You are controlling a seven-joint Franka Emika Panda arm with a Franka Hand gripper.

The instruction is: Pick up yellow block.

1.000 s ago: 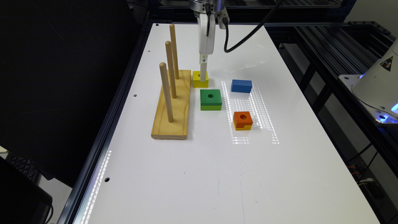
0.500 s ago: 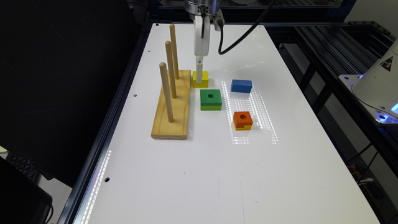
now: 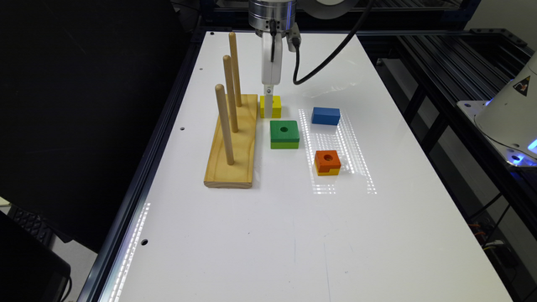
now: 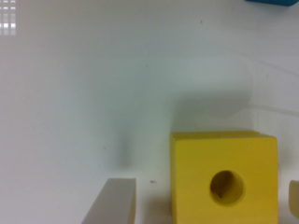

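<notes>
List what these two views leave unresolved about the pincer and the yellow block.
- Contact: in the wrist view the pincer is open; one finger stands clear of the yellow block, the other is cut by the frame edge.
- Block's near side: cut by the wrist frame.
- Exterior view: the pincer covers the yellow block's hole.

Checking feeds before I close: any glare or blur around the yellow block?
Exterior view: dotted light reflections glare on the table near the blue block, clear of the yellow block. Wrist view: soft throughout, yellow block edges fuzzy, one finger blurred.
</notes>
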